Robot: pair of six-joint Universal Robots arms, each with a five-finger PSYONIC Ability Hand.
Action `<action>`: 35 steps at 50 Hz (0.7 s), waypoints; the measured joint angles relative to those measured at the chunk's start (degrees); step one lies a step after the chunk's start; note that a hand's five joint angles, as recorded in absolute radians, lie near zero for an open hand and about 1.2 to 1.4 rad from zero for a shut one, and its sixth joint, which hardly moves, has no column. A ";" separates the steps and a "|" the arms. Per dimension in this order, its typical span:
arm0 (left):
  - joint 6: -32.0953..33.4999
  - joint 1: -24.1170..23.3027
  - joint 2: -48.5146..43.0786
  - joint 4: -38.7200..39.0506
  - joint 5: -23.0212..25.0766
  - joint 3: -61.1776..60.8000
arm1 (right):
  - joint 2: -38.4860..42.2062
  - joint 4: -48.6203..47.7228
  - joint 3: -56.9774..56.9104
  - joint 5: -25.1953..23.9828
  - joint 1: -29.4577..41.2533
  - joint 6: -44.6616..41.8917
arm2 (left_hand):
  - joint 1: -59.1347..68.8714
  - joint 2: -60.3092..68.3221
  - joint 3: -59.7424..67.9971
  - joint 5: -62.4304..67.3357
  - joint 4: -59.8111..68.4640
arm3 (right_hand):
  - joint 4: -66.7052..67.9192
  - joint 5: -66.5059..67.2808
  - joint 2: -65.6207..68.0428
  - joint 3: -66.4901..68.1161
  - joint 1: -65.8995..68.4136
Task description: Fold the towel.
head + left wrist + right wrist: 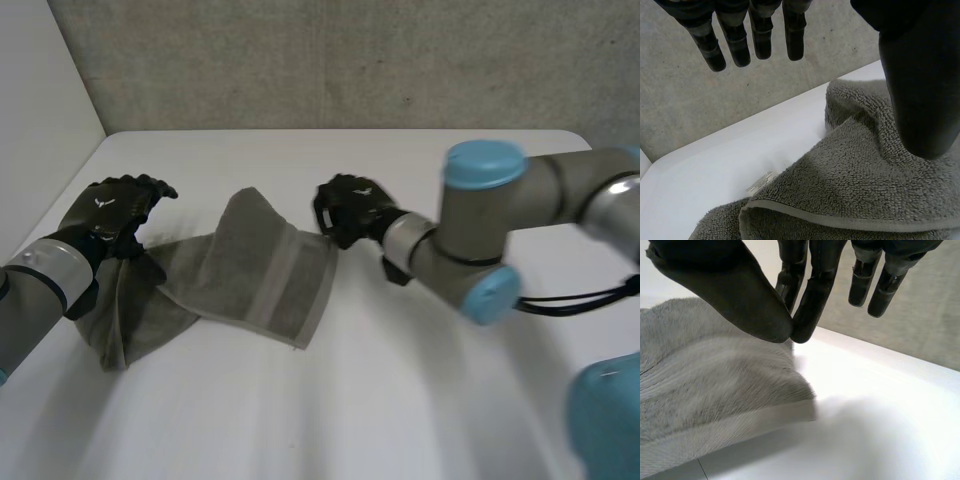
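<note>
The grey towel (250, 280) lies rumpled on the white tabletop (420, 400), left of centre. Its flatter, banded part spreads toward 4 o'clock. Its other end is bunched and drawn up at 9 o'clock, where it hangs in a loose fold under the left hand (110, 215).

The left hand sits over that bunched end. In its wrist view the fingers (735, 45) are straight, slightly spread, and stand well apart from the thumb (920, 90). No cloth lies between them. The thumb lies against the thick pile of a raised fold and the fingers point past the towel toward the tabletop's far edge. A hemmed edge crosses below the thumb, and a small white label (760, 183) sticks out from the towel just beside that hem.

The right hand (350, 208) is at the towel's 2 o'clock corner, with its arm reaching in from 3 o'clock. In its wrist view the thumb tip and one fingertip (812, 305) meet right at the top of that corner and nip it. The cloth rises to the pinch, and the hem falls away below it to the tabletop. The other fingers of this hand hang nearly straight, clear of the towel.

A rough grey wall (330, 60) stands behind the tabletop at 12 o'clock.
</note>
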 measured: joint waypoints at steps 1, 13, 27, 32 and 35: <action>0.00 -0.04 0.21 -0.01 0.03 -0.11 | -2.06 -0.06 2.74 -0.59 -1.18 -0.93 | 0.00 0.00 0.00 0.00 0.00 | 0.00 0.00 0.00 0.00 0.00; 0.00 -0.77 1.13 -0.01 0.07 -0.59 | -17.38 0.15 23.89 -3.07 -9.18 -14.78 | 0.00 0.00 0.00 0.00 0.00 | 0.00 0.00 0.00 0.00 0.01; 0.02 -0.85 0.08 0.08 0.15 -0.13 | -21.45 -0.23 26.87 -2.70 -8.16 -16.53 | -0.06 -0.11 0.00 0.00 0.00 | 0.00 -63.55 -60.53 0.00 -60.96; 0.09 -1.79 -3.17 0.07 0.70 1.26 | -21.18 0.26 28.69 -2.37 -5.31 -16.34 | -0.06 -0.13 0.00 -0.01 0.00 | 0.00 -63.55 -61.53 0.00 -62.86; 0.15 -3.08 -6.89 -0.13 1.34 3.54 | -21.82 0.40 32.06 -2.51 -4.81 -16.30 | -0.06 -0.13 0.00 0.00 0.00 | 0.00 -63.55 -61.53 0.00 -62.89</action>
